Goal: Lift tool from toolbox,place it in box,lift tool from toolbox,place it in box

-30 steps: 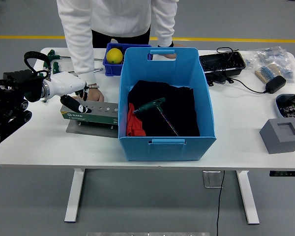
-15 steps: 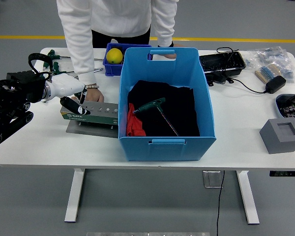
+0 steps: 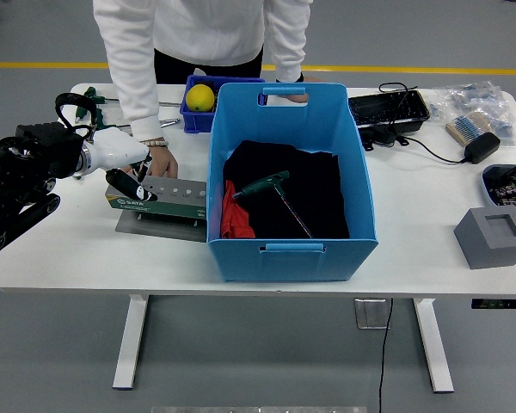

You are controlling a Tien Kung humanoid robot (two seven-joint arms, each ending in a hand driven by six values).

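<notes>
The toolbox (image 3: 165, 196), a grey and green tool holder with a row of holes, lies on a metal plate left of the blue box (image 3: 361, 185). My left hand (image 3: 129, 179), white with black digits, rests on the toolbox's left end; its grip is hidden. A green T-handle tool (image 3: 269, 184) lies inside the blue box on black cloth beside a red cloth (image 3: 233, 219). A person's hand (image 3: 161, 160) rests behind the toolbox, close to my hand. The person's other hand (image 3: 297, 97) is at the box's far rim.
A small blue bin (image 3: 195, 119) with a yellow ball (image 3: 199, 96) stands behind the box. Green tools (image 3: 93, 95) lie at the back left. A black tray (image 3: 389, 109), a cable with adapter (image 3: 481, 146), brushes (image 3: 469, 126) and a grey block (image 3: 496, 235) are on the right.
My left arm has shifted slightly right and towards the toolbox's left end. The person's hand behind the toolbox has drawn back a little. The tool in the box has not moved.
</notes>
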